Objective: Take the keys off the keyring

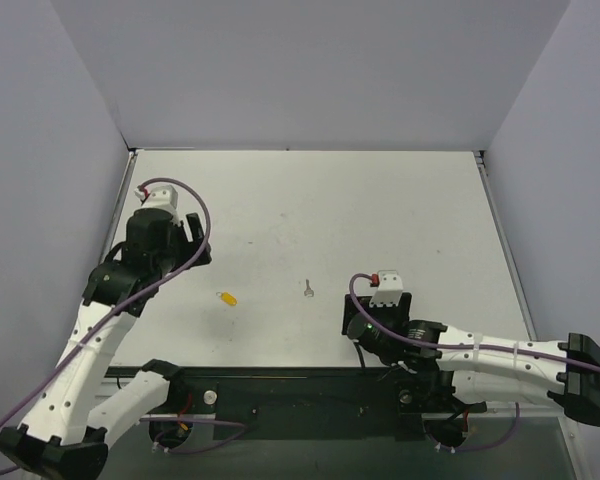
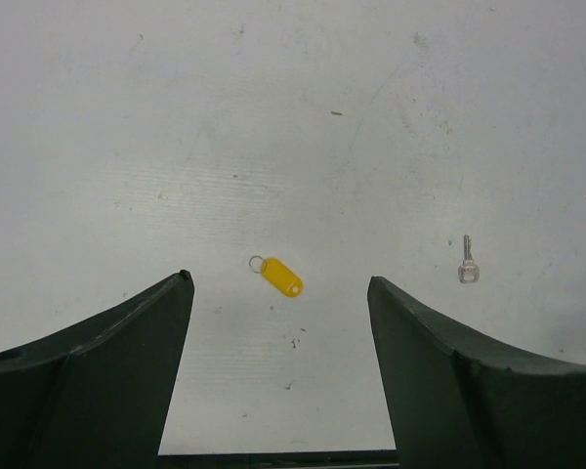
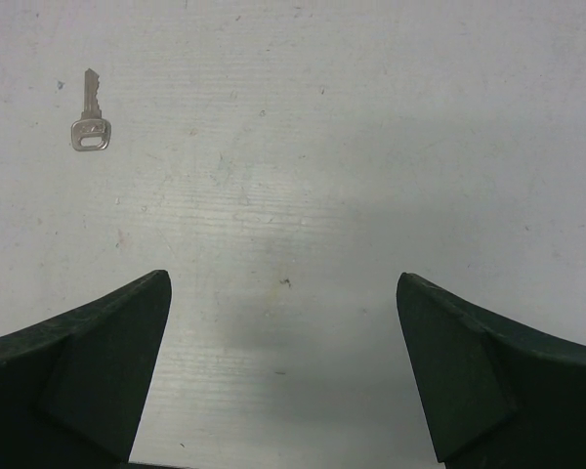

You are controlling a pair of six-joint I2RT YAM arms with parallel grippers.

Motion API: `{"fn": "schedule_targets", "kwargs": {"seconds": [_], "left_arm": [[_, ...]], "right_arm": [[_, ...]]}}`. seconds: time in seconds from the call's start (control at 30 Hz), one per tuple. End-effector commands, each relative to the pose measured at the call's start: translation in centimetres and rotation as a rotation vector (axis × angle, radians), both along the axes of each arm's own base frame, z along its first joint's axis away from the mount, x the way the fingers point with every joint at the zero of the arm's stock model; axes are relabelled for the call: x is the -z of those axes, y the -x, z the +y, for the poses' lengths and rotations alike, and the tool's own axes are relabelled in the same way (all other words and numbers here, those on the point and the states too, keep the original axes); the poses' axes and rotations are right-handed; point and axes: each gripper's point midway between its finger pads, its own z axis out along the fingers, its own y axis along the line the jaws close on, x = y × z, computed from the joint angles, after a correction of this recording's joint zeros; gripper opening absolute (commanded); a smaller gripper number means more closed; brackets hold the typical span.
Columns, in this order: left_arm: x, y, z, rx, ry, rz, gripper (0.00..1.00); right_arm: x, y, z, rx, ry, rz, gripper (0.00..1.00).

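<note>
Soft, even light lay over the desk, bright and matte. The key on it showed sharp, casting hardly any shadow. A faint grey shadow pooled on the desk below the right tool, whose fingers read nearly black, with little detail. Walls beyond the desk looked dimmer, lilac-tinged.

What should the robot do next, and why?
Probably just pull both arms back to rest. The key lies on the table well apart from the keyring, so the separating looks done. The left gripper and right gripper are both open and empty, with nothing to set down.
</note>
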Motion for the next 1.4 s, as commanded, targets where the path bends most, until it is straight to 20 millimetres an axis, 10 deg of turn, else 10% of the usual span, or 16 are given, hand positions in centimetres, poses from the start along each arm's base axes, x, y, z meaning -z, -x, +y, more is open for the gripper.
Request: {"fn": "schedule_targets", "kwargs": {"seconds": [0.0, 0.3, 0.7, 1.37], "left_arm": [[0.1, 3.2, 1.2, -0.003, 0.002, -0.010, 0.82], [-3.3, 7.9, 2.0, 0.013, 0.103, -0.196, 0.82], [-2.9, 8.1, 1.5, -0.002, 0.219, -0.337, 0.82], [-3.0, 9.0, 2.3, -0.019, 0.251, -0.451, 0.84]], "right_arm": [[-1.1, -0.4, -0.8, 0.028, -0.038, -0.054, 0.96], [-6.6, -3.2, -2.7, 0.115, -0.157, -0.071, 1.00], [-17.7, -2.4, -3.8, 0.056, -0.324, -0.160, 1.00], [-15.6, 1.2, -6.7, 0.136, -0.587, -0.130, 1.00]]}}
